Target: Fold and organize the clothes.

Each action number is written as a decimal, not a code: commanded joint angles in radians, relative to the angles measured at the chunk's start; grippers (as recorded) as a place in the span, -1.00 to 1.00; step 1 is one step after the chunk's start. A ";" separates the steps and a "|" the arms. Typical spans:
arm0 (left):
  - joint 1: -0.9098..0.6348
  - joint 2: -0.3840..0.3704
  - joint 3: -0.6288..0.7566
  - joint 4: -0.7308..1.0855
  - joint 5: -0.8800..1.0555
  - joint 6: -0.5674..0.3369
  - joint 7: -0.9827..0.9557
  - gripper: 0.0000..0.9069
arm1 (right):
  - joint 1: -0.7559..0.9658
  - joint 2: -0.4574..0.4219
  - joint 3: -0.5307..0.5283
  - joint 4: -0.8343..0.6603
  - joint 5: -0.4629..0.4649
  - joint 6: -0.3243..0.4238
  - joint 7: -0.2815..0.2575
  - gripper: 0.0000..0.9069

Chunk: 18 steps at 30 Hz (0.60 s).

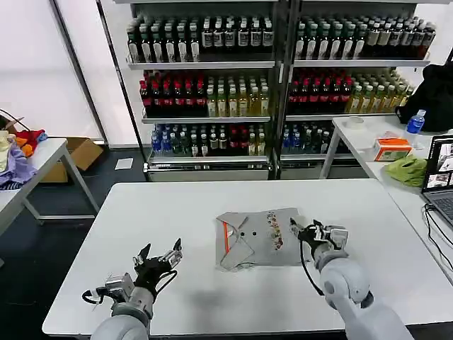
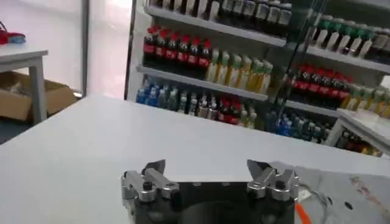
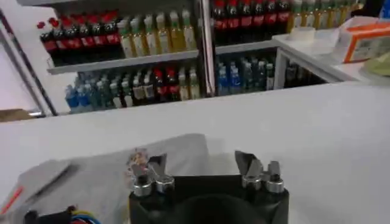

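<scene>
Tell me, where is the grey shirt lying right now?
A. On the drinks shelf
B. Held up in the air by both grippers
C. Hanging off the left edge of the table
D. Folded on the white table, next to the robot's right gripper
D: the grey shirt lies folded flat on the white table, with the right gripper at its edge and the left gripper well apart from it.

The folded shirt is cut off by the left wrist view's edge, its chest print too small to read.
</scene>
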<state>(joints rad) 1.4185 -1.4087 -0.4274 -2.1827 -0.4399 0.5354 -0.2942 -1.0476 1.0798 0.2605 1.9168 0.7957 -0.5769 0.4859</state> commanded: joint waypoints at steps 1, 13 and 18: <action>0.000 -0.004 0.006 0.004 0.001 -0.001 0.002 1.00 | -0.179 -0.002 0.005 0.155 0.147 -0.003 0.013 1.00; 0.004 -0.005 0.004 0.006 0.005 0.001 0.008 1.00 | -0.157 -0.003 0.005 0.092 0.215 -0.003 0.013 1.00; 0.004 -0.004 0.004 0.006 0.004 0.001 0.009 1.00 | -0.158 0.004 0.008 0.074 0.212 -0.004 0.025 1.00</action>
<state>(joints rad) 1.4220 -1.4130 -0.4234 -2.1762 -0.4352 0.5363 -0.2860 -1.1751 1.0827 0.2663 2.0005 0.9626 -0.5795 0.5035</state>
